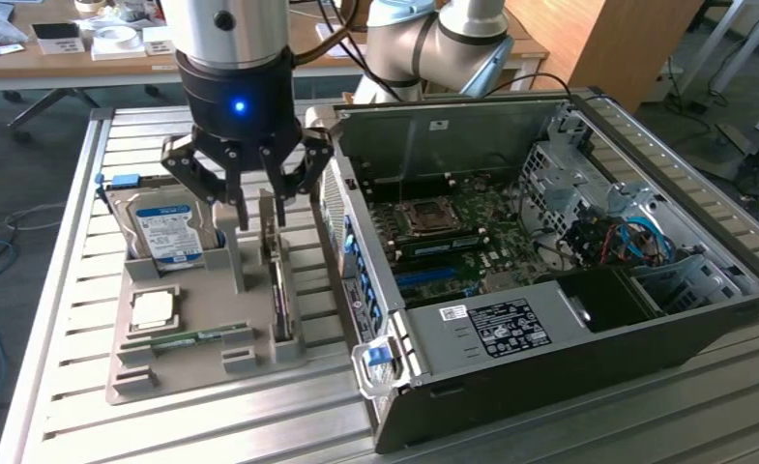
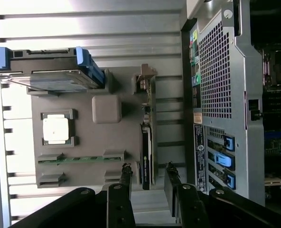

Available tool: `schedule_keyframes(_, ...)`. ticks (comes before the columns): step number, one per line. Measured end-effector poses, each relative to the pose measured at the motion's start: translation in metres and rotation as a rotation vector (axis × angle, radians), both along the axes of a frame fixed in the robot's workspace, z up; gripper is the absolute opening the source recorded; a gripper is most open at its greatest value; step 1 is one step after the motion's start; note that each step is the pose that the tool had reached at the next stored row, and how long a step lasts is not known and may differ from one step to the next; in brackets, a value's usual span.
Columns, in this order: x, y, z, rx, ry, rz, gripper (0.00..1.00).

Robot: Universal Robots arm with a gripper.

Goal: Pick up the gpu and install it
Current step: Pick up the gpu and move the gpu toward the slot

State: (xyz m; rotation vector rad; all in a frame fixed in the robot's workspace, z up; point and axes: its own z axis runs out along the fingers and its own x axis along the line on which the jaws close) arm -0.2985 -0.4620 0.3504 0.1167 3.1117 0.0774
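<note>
I see the pincer [image 1: 252, 205] hanging over the grey tray [image 1: 134, 382], which lies on the slatted metal worktop [image 1: 688, 416] in the half toward the exterior view's left edge. The pincer is released: its fingers [image 2: 126, 175] stand apart, and in the wrist view the gpu [image 2: 146, 154] runs between them with a gap on each side, so they touch nothing and hold nothing. The gpu [image 1: 279, 290] stands on its long edge in a slot of the tray, on the tray's side nearest the computer case [image 1: 509, 387], and its length runs from the far edge of the worktop toward the near one. Its dark board is thin, and a pale metal part rises at its far end, just under the pincer. How high the fingertips are above the card I cannot tell exactly. On the other side of the tray, a hard drive [image 1: 166, 232] with a blue and white label leans upright in its own holder. Nearer to the front edge, a square processor chip [image 1: 154, 309] lies flat. A narrow green memory stick [image 1: 198, 337] lies beside the chip. The case rests on its side just beside the tray, open on top, with the motherboard [image 1: 456, 242] visible inside.
</note>
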Motion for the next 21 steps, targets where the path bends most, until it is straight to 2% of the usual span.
schedule_keyframes(21,0.0000,0.0000,-0.0091,0.0001,-0.0001,0.000,0.42)
